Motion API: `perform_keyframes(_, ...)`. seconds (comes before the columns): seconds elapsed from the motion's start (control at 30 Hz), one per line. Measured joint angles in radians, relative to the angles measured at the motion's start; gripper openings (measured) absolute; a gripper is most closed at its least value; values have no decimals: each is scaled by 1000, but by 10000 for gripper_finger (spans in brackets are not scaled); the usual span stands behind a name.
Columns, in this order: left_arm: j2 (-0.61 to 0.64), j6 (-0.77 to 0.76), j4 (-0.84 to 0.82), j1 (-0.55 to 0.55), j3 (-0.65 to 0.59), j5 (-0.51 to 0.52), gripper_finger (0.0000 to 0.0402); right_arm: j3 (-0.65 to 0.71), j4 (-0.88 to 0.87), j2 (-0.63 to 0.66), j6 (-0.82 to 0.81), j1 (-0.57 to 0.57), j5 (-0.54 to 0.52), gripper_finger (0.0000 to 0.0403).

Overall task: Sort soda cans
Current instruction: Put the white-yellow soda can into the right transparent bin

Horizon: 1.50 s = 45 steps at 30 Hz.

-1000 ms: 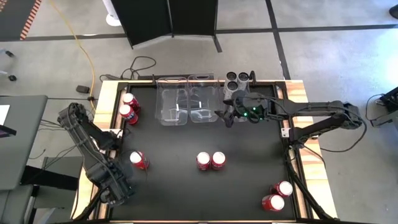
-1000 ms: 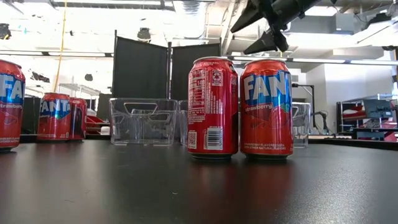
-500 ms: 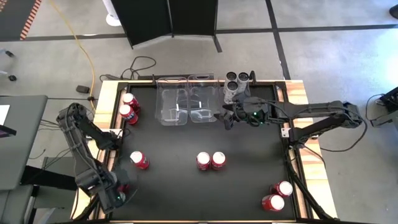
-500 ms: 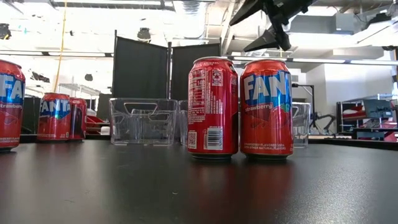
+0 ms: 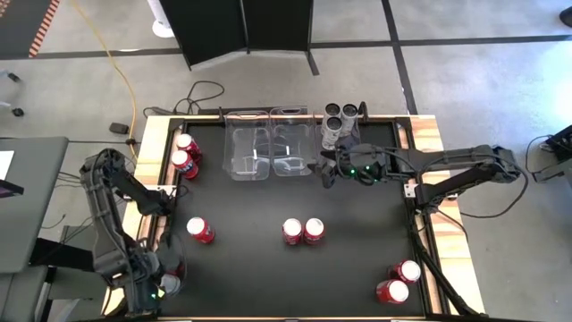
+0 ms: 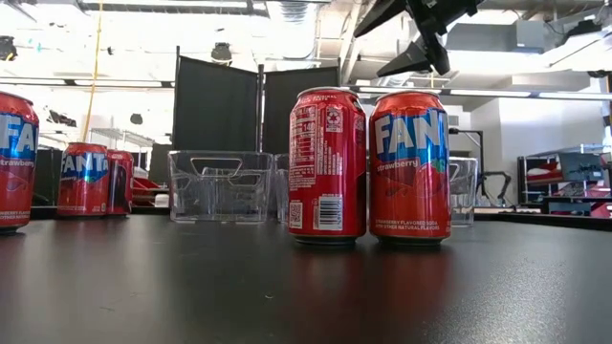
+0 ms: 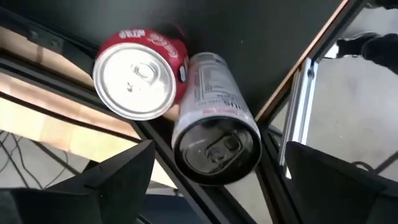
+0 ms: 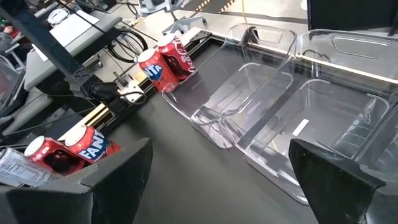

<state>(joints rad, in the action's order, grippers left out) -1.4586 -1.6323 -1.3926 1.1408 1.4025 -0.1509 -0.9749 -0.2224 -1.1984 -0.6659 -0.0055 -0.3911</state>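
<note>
Red soda cans stand on the black table: two at the left edge (image 5: 183,152), one alone (image 5: 198,230), two in the middle (image 5: 303,231) that show close in the low view (image 6: 368,164), and two near the right corner (image 5: 400,281). Three silver-grey cans (image 5: 338,117) stand at the far edge. At the near left corner a red can (image 7: 134,73) and a silver can (image 7: 214,143) stand side by side. My left gripper (image 7: 214,186) hovers open over this pair (image 5: 154,284). My right gripper (image 5: 327,170) is open above the table, beside the bins (image 8: 227,180).
Two clear plastic bins (image 5: 248,152) (image 5: 293,150) sit side by side at the far middle, seen close in the right wrist view (image 8: 298,112). A wooden frame (image 5: 154,143) and metal rails border the table. Cables lie on the floor beyond the far edge.
My left arm has drawn back toward the table's near left corner. The red can and the silver can there now show beside its gripper. The cans have not moved.
</note>
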Motion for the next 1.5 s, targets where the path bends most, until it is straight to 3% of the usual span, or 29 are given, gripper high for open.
perform_keyframes(0.6, -159, 34, -11, 51, 0, -5, 351, 0, 1, 0, 0, 0, 0, 392)
perform_keyframes(0.93, -162, 38, -7, 45, 0, 1, 264, 0, 3, 0, -27, 6, 0, 392)
perform_keyframes(1.3, -162, 181, -26, -94, 1, 1, 252, 0, 7, 3, -44, 19, -1, 392)
perform_keyframes(1.5, -154, 355, -140, -268, -1, 105, 253, 0, 7, 3, -36, 19, -3, 392)
